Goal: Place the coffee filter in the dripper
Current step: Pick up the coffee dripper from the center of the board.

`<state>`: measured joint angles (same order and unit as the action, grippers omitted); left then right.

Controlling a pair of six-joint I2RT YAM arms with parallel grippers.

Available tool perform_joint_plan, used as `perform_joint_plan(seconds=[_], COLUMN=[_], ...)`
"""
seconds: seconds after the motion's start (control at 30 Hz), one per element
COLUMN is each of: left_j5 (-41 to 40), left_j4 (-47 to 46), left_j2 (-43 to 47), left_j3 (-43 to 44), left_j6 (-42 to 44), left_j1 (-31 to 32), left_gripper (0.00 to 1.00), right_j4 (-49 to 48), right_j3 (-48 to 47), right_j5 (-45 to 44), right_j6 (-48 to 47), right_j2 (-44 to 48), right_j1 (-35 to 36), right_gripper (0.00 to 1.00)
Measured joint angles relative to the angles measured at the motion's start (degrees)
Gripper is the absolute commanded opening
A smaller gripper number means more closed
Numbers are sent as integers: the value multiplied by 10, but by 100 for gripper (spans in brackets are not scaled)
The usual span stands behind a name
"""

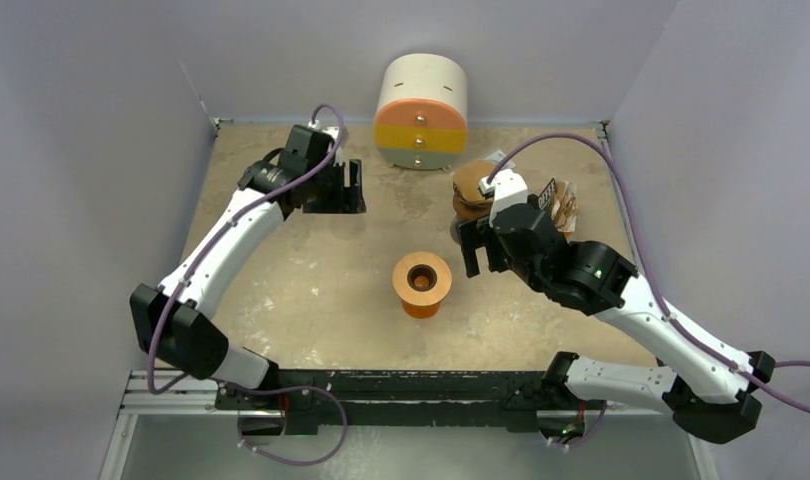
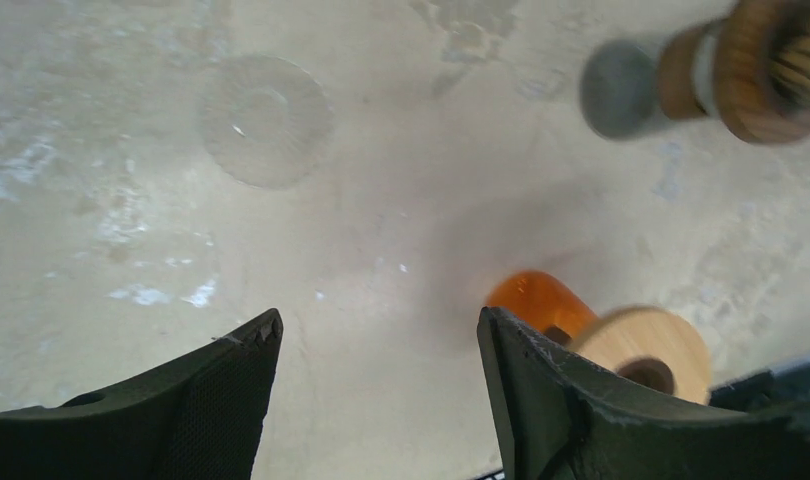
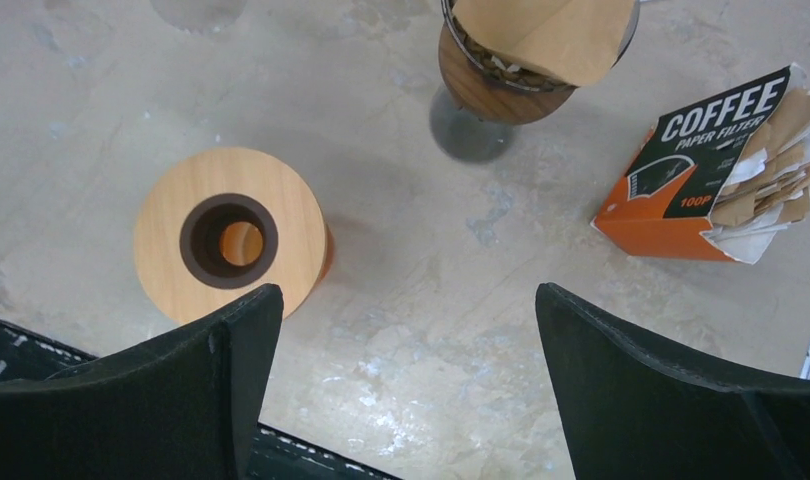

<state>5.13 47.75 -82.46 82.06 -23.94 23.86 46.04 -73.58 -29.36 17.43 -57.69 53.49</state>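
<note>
Since the brown paper filter (image 3: pixel 546 35) already sits in the mouth of the dripper (image 3: pixel 481 95), which stands on its grey foot toward the back right of the table (image 3: pixel 411 240), the placing itself looks done. The step in hand is, as I judge it, letting go and clearing off. Both of the 2 grippers are empty. The right gripper (image 3: pixel 406 300) hangs with its jaws spread wide, just in front of the dripper and near the orange jar (image 3: pixel 171 235) with the wooden top. The left gripper (image 2: pixel 381 320) stands with its jaws apart over bare table at the back left. The filter box (image 3: pixel 681 170) lies just right of the dripper, papers spilling out. A faint clear disc (image 2: pixel 266 120) lies near the left gripper; it may be a lid, but the view is too blurred to tell. 1 edge of the filter seems to stick up past the rim, so the next move calls for checking the seat, perhaps a light press, with the arms kept clear of the dripper.
</note>
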Motion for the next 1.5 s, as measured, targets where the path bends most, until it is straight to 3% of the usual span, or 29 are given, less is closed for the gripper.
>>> perform_joint_plan(seconds=[0.27,0.53,0.77,1.5], left_j5=[-82,-78,-67,-60], left_j4=[14,12,17,40], left_j2=[-103,-213,-282,-332], left_j3=[50,93,144,175], left_j6=[36,43,42,40], left_j1=[-27,-76,-77,-52], left_gripper=[68,66,64,54], right_j4=[1,-1,-1,-3], right_j3=[44,64,71,81], right_j5=[18,37,50,62], right_j6=[-18,-37,-42,-51], right_j2=[32,106,120,121], right_j1=[0,0,0,0], right_gripper=[98,98,97,98])
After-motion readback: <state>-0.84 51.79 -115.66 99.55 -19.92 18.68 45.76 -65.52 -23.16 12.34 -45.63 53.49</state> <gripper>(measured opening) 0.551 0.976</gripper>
